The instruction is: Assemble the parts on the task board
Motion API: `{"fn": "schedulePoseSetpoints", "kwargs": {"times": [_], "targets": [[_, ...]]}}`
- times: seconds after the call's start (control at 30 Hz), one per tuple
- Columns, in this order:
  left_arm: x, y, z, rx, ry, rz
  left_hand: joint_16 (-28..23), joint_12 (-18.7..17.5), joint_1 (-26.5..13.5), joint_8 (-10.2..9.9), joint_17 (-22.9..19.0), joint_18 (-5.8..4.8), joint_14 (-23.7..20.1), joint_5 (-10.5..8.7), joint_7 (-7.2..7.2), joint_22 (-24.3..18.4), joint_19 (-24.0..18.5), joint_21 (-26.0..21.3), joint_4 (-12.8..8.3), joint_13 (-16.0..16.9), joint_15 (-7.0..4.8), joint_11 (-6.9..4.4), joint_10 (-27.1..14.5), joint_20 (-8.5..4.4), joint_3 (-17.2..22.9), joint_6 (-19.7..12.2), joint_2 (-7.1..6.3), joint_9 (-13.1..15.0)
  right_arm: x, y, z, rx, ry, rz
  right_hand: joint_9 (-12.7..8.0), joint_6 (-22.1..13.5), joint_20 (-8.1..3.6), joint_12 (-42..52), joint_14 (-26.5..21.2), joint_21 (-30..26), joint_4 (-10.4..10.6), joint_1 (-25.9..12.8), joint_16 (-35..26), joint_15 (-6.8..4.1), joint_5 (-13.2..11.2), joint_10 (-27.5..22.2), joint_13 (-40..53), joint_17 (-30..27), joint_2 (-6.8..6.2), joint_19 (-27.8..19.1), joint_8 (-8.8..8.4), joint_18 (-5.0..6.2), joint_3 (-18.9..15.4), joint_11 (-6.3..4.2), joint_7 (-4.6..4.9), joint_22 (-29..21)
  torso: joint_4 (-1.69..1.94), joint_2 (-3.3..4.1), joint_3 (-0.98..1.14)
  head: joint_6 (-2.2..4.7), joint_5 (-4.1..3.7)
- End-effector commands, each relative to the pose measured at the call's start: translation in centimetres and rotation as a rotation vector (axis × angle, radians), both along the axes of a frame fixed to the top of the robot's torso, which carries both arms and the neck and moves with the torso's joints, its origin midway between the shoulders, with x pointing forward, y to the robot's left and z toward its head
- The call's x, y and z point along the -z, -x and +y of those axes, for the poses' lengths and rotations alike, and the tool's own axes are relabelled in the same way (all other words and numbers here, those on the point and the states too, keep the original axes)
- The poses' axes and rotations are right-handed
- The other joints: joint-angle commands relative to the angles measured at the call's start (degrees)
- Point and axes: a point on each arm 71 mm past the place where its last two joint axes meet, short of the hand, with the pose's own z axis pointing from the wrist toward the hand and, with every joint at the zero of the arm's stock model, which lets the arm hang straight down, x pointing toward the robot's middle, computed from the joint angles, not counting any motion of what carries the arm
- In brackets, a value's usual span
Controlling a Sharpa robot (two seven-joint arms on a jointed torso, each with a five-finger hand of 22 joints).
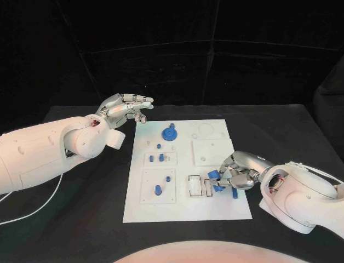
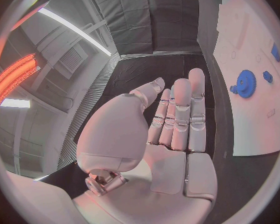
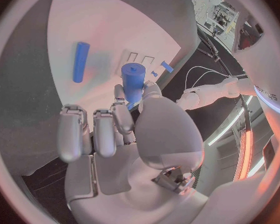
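Relation: right hand (image 1: pixel 229 178) sits at the right edge of the white board (image 1: pixel 211 211), pinching a blue cylinder (image 3: pixel 132 79) between thumb and a finger; the slotted frame (image 1: pixel 195 185) on the board lies just beside it, toward the robot's left; a judgement: the coming move turns on carrying the cylinder that short way and lining it up with a seat, though which seat it belongs to I cannot tell
Cylinder axis: in the right wrist view it stands out beyond the fingertips, its flat end face showing; whether it is upright to the board I cannot tell
Loose peg: a long blue peg (image 3: pixel 80 61) lies flat on the board, apart from the held cylinder
Nearer hand: the right, plainly; the left hand (image 1: pixel 127 108) is at the far left corner of the board, well apart from the cylinder
Left hand pose: fingers (image 2: pixel 182 114) straight and pressed side by side, thumb a little apart, holding nothing; palm beside the board's edge
Right hand pose: thumb and one finger closed on the cylinder, other fingers curled loosely beside it
Other parts: blue gear (image 1: pixel 170 133) stands near the board's far end, nearer the left hand; small blue pegs (image 1: pixel 158 158) stand in the middle plates
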Motion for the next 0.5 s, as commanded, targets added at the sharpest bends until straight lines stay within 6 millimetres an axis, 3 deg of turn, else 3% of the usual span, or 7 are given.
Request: {"fn": "schedulePoseSetpoints", "kwargs": {"times": [0.03,0.5], "targets": [[-0.1,0.0,-0.2,0.013,0.011,-0.003,-0.1,0.2,-0.2,0.2,-0.1,0.85,-0.3,-0.09,0.01,-0.1,-0.1,-0.3,0.0,0.0,0.23,-0.04,-0.5,0.37,-0.4,-0.4,0.48,0.1,-0.2,-0.2,0.8,0.011,-0.059,-0.007,0.3,1.1,-0.12,0.3,3.7,0.4,0.0,-1.3,0.4,-0.47,1.6,0.6,0.3,3.3,0.45,0.6,0.50,-0.60,-0.6,-0.13,-0.20,1.5,0.03,0.01,-0.03,0.05,0.10],[-0.1,0.1,-0.4,0.021,0.012,0.000,0.0,0.3,-0.2,0.3,-0.1,0.85,-0.3,-0.09,0.05,-0.1,0.0,-0.4,0.0,0.0,0.24,0.00,-0.6,0.38,-0.5,-0.5,0.52,0.1,1.2,-1.0,3.3,-0.035,0.007,0.072,1.0,2.7,-0.48,0.2,3.6,0.4,0.0,-2.6,0.3,-0.89,0.2,1.1,0.7,3.2,0.72,0.6,0.95,-0.62,-1.6,-0.66,-0.84,1.6,0.11,0.13,-0.08,0.12,0.30]]}}
